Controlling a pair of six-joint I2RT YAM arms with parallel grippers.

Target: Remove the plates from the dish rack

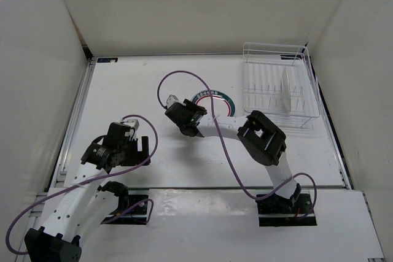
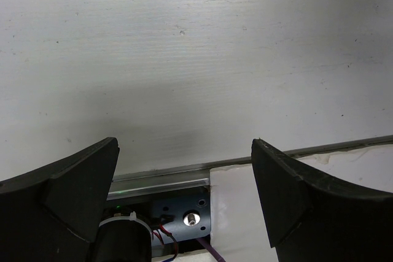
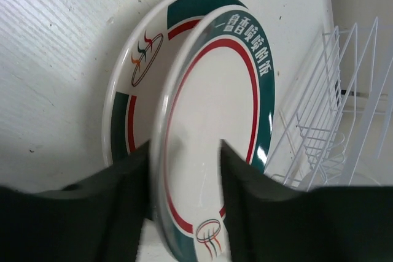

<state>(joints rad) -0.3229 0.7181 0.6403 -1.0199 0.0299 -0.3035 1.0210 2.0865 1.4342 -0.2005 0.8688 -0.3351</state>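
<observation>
A white plate with a green rim band and red ring (image 3: 209,121) stands tilted between my right gripper's (image 3: 184,148) jaws, one finger behind its rim and one on its face. A second like plate (image 3: 138,90) lies flat on the table just under it. In the top view the two read as one round shape (image 1: 215,99) at my right gripper (image 1: 198,118), left of the dish rack (image 1: 310,115). A pale plate (image 1: 286,95) stands on edge in the rack. My left gripper (image 1: 144,144) is open and empty (image 2: 184,145), low over the near left table.
The white wire rack (image 3: 331,102) stands close to the right of the held plate, against the right wall. White walls enclose the table at the back and sides. A metal rail (image 2: 166,176) and the left arm's base mount (image 2: 184,216) lie under the left gripper.
</observation>
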